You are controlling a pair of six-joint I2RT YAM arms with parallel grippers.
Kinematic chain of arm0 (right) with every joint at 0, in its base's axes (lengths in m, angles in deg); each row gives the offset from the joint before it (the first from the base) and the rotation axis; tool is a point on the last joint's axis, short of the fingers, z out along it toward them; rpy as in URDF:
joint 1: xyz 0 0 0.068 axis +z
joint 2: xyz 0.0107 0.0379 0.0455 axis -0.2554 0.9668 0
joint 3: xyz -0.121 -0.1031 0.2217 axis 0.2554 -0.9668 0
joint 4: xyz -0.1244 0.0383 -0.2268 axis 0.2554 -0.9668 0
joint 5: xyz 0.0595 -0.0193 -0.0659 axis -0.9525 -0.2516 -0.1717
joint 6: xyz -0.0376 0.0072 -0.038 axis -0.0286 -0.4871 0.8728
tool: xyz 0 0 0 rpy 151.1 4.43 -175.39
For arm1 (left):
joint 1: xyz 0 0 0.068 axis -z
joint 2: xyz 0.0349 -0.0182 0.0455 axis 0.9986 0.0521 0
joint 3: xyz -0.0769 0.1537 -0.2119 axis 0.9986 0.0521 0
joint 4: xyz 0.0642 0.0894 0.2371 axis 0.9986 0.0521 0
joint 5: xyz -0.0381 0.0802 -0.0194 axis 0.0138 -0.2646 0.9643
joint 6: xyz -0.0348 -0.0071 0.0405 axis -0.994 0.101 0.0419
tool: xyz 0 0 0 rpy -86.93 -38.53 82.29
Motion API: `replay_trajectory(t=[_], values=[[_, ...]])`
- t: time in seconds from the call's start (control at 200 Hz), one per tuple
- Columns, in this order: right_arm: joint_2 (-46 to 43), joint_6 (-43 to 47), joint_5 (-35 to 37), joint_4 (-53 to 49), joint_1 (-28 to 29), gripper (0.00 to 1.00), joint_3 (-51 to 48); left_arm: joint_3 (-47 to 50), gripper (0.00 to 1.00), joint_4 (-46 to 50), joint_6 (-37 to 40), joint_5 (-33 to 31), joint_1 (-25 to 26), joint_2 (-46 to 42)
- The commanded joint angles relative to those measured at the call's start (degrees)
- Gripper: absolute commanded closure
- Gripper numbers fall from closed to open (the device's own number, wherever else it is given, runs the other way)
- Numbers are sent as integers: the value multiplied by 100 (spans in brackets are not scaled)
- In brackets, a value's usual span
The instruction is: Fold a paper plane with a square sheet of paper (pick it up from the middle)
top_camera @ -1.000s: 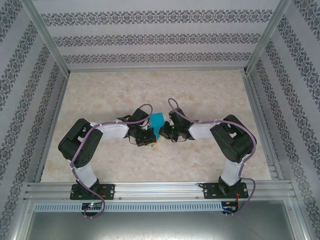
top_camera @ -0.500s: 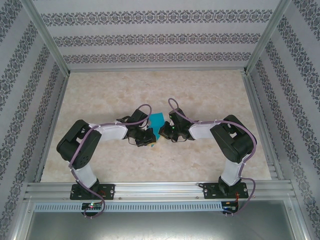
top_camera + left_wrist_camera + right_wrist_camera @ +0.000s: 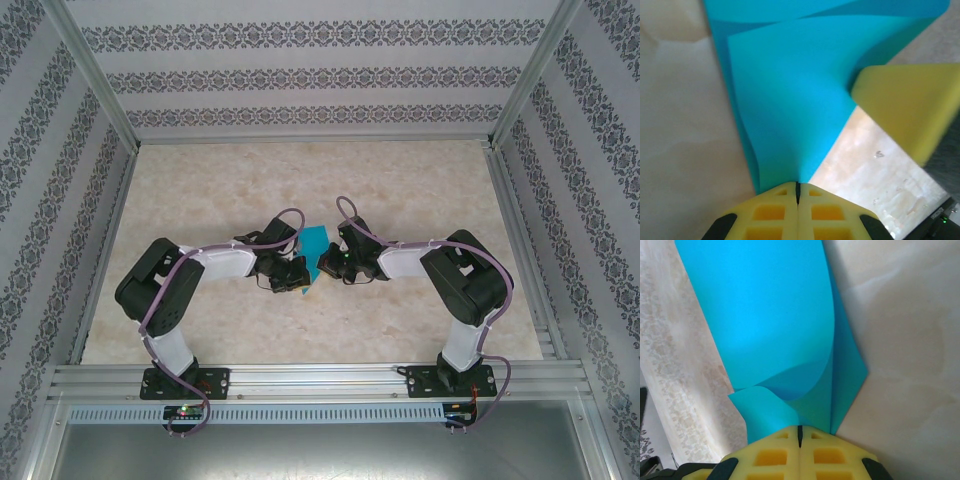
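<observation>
The teal-blue square sheet of paper (image 3: 316, 241) is held up between both grippers at the table's middle, folded into layers. It reads as a partly folded sheet rather than a paper plane. My left gripper (image 3: 798, 186) is shut on the lower edge of the sheet (image 3: 790, 90), which fans upward from the yellow fingertips. My right gripper (image 3: 800, 429) is shut on the sheet (image 3: 770, 315) where a curled flap and a creased layer meet. From above, the left gripper (image 3: 299, 284) and right gripper (image 3: 326, 264) almost touch. The right gripper's yellow finger (image 3: 910, 110) sits blurred on the right of the left wrist view.
The beige marble-patterned table (image 3: 420, 190) lies open around the arms. Patterned walls (image 3: 300, 80) and aluminium posts (image 3: 95, 80) enclose it on three sides. An aluminium rail (image 3: 320, 380) carrying both arm bases runs along the near edge.
The left arm's elbow has swayed slightly outward and back. Both grips and the paper stay as they were.
</observation>
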Motion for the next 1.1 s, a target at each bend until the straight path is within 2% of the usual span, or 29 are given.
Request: replay_trajectory(t=[0.0,0.255,0.44,0.654,0.874,1.099], values=[[-56,74,301,-488,8,100,-165,-54,97,434,167,-117,-45,119],[-644,1071,411,-930,86,100,303,-42,100,631,297,-70,-49,240],[-283,1106,316,-974,340,100,500,-55,100,644,348,-43,-49,276],[-9,1118,263,-1028,375,100,611,28,100,647,275,-79,-49,234],[96,1340,302,-1079,42,100,469,192,100,775,167,-108,-49,255],[46,1968,454,-1196,-812,100,445,294,100,886,194,37,-55,462]])
